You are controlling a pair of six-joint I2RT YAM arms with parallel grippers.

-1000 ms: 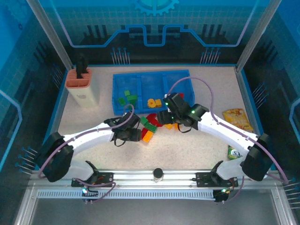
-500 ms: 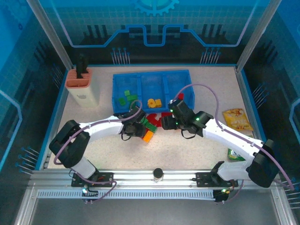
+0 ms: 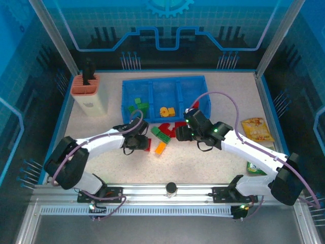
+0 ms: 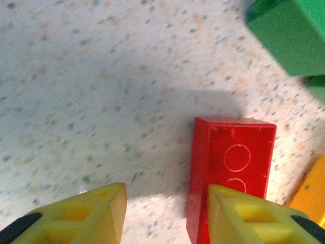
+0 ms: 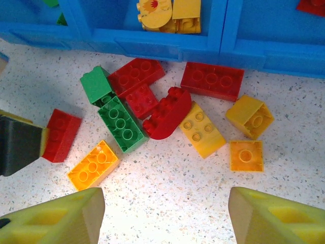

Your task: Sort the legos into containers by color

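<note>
Loose legos lie in front of the blue tray (image 3: 152, 86): green bricks (image 5: 122, 124), a red arch (image 5: 167, 112), yellow bricks (image 5: 202, 129) and an orange one (image 5: 93, 163). The tray's containers hold green legos (image 3: 138, 108) on the left, yellow ones (image 5: 167, 12) in the middle and red (image 5: 311, 5) on the right. My left gripper (image 4: 166, 195) is open low over the table. Its right finger (image 4: 244, 213) lies against a red brick (image 4: 231, 152), with bare table between the jaws. My right gripper (image 5: 165, 218) hangs open above the pile's near side, holding nothing.
An orange-and-cream holder (image 3: 89, 94) with black tools stands at the back left. A yellow snack packet (image 3: 256, 128) and a green packet (image 3: 254, 165) lie on the right. A black knob (image 3: 171, 189) sits on the near rail.
My left gripper reached into the pile, then drew back left, its jaws narrowing. The right gripper shifted slightly toward the near side and has since held still.
</note>
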